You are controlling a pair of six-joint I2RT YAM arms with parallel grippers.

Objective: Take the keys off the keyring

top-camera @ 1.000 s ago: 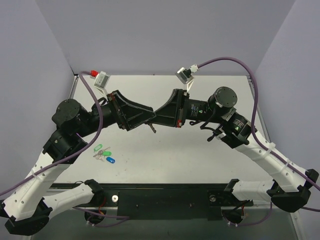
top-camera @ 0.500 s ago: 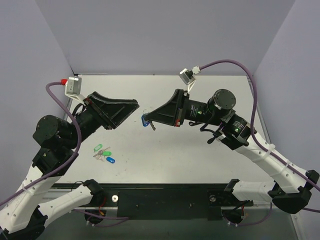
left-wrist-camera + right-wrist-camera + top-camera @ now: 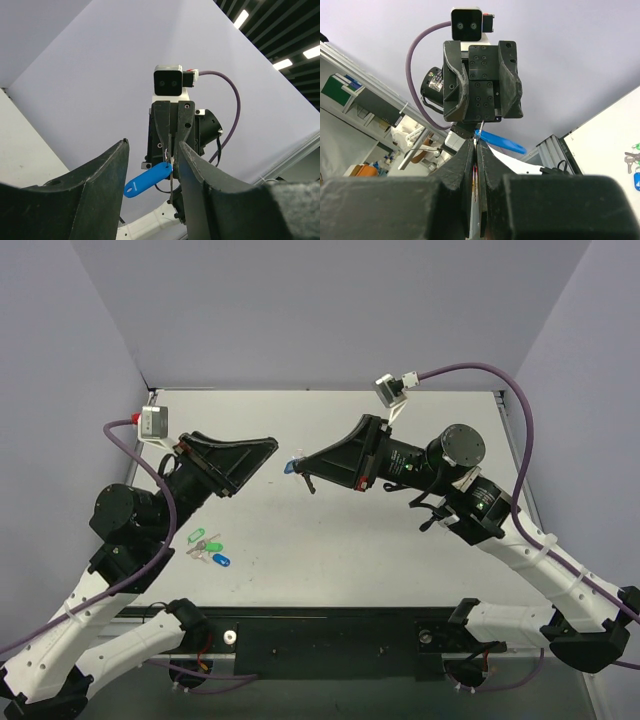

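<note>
While right tool, pressed together, is pinching keyring above desk, left tool is hovering spread just beside. Left should be gripping tiny key only, sliding it gently.

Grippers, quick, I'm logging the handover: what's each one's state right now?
Left gripper: open, holding nothing.
Right gripper: shut on the keyring.

I see keyring: smooth glossy blue plastic, thin metal wire ring. Left gripper: matt black plastic, faintly grainy. Table: matt white. Cable: smooth purple sheath.
</note>
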